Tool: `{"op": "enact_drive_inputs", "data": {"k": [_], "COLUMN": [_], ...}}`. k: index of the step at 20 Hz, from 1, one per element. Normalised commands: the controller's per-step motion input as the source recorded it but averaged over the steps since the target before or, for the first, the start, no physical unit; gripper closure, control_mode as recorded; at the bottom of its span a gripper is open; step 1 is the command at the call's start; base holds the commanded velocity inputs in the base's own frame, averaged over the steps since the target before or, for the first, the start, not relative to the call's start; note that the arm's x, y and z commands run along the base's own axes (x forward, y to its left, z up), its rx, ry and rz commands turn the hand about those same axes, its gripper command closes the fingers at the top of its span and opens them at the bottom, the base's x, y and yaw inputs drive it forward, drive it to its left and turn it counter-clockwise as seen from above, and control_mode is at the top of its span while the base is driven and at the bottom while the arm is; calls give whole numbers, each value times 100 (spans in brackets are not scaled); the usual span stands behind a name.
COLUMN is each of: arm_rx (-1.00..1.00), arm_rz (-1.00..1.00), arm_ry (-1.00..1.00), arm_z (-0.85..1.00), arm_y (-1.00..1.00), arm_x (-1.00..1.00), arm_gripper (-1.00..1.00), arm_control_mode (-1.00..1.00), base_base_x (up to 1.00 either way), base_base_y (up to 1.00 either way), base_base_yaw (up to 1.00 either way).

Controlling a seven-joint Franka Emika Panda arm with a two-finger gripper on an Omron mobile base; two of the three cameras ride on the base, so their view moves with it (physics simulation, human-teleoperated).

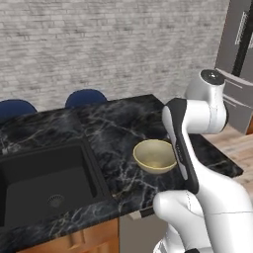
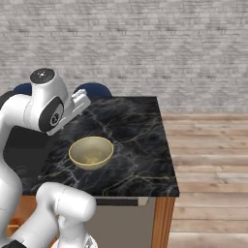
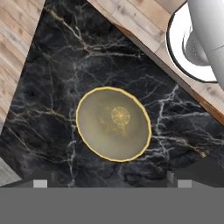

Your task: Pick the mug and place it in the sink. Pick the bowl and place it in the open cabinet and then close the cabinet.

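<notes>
Black marble tabletop (image 1: 113,126) with white and gold veins; wide round pale yellow-tan bowl (image 1: 154,155), olive inside, sits upright on it, right of the black sink (image 1: 47,180) basin.

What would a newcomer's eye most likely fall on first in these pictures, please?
Probably the pale yellow bowl, upright and alone on the black marble counter to the right of the black sink. Next comes the white arm, bent over the counter, with its open gripper looking straight down onto the bowl from above.
</notes>
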Motion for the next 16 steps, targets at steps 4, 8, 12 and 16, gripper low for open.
{"op": "enact_drive_inputs", "data": {"k": [4, 8, 12, 16], "arm_rx": [0, 0, -5, -2], "arm_rz": [0, 0, -3, -14], "arm_ry": [0, 0, 0, 2], "arm_z": [0, 0, -16, -14], "arm_y": [0, 0, 24, 62], "arm_x": [0, 0, 11, 0], "arm_gripper": [-100, -100, -100, -100], "arm_control_mode": [100, 100, -100, -100], "base_base_x": [43, 42, 10, 0], "base_base_y": [59, 9, 1, 0], "base_base_yaw": [-23, -1, 0, 0]}}
